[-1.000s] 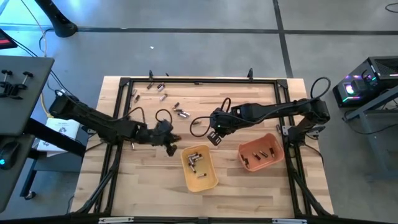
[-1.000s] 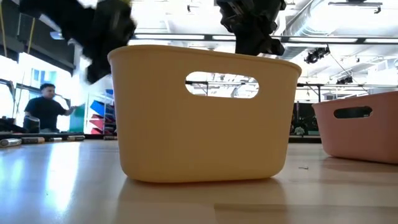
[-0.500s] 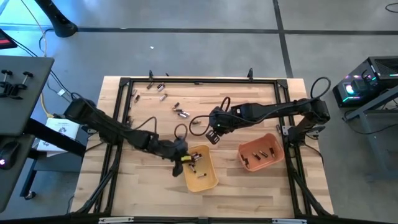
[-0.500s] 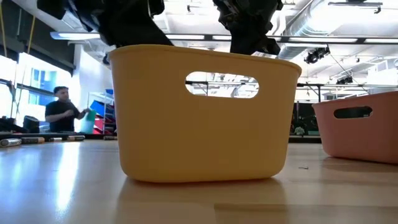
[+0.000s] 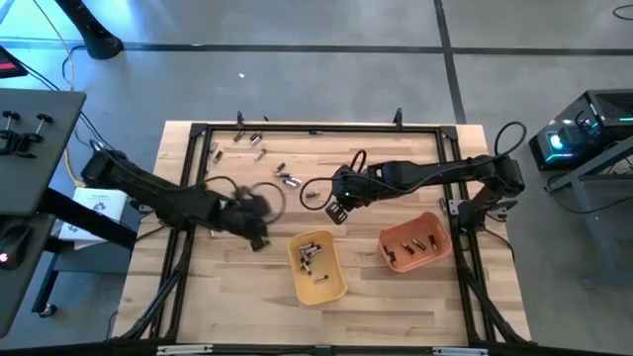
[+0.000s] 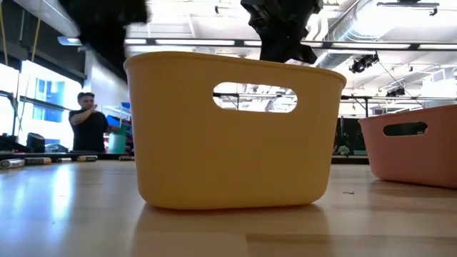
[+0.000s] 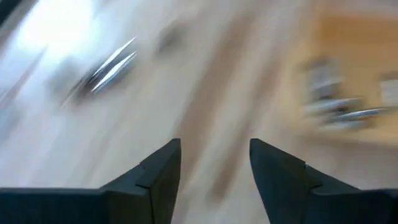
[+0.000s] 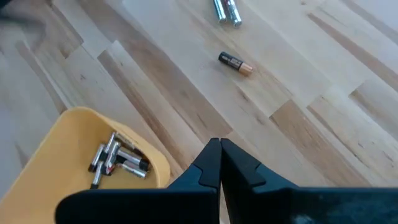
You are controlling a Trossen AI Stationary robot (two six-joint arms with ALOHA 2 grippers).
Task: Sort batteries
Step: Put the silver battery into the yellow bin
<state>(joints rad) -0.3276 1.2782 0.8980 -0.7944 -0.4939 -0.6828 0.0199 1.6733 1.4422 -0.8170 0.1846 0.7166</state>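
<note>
Several silvery and dark batteries lie in the yellow tray; a few more batteries lie in the orange tray. Loose batteries are scattered on the table's far left part. My left gripper, blurred, hangs left of the yellow tray; the left wrist view shows my left gripper open with nothing between its fingers. My right gripper is shut and empty beyond the yellow tray's far edge. In its wrist view, my right gripper has a coppery battery and silvery batteries ahead.
A black frame runs around the wooden table. Cables loop between the two arms. In the low view the yellow tray fills the middle, the orange tray stands at the right, and a person stands far behind.
My left gripper swung toward the table's right until it was over the yellow tray's left rim, then drew back toward the left and rose; it is blurred with motion now. My right gripper has stayed where it was.
</note>
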